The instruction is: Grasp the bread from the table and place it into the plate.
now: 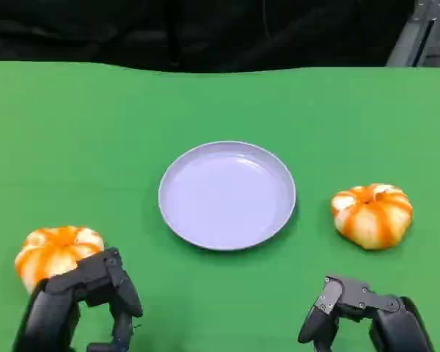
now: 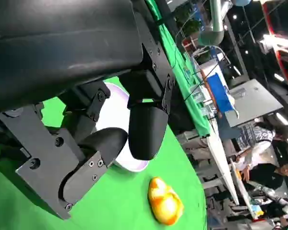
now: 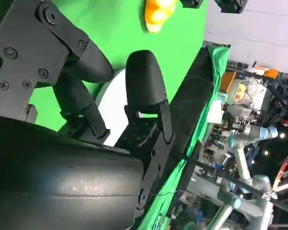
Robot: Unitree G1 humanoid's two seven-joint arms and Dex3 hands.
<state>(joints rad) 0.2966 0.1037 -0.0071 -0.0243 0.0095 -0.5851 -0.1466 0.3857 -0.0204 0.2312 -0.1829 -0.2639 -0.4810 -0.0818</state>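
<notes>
A lilac plate point(image 1: 227, 194) lies empty in the middle of the green table. Two orange-and-white, pumpkin-shaped breads rest on the cloth: the left bread point(image 1: 57, 251) just beyond my left hand point(image 1: 88, 301), and the right bread point(image 1: 372, 214) right of the plate, beyond my right hand point(image 1: 359, 312). Both hands hover low near the front edge with fingers apart and nothing in them. The left wrist view shows the plate point(image 2: 134, 166) past the fingers point(image 2: 146, 124), with the right bread point(image 2: 165, 201) beyond it. In the right wrist view the left bread point(image 3: 158, 9) lies beyond the plate point(image 3: 110, 93).
The green cloth point(image 1: 95, 132) ends at a dark back edge. Beyond the table the left wrist view shows people point(image 2: 259, 167) and lab benches; the right wrist view shows another robot arm point(image 3: 245, 158) and clutter.
</notes>
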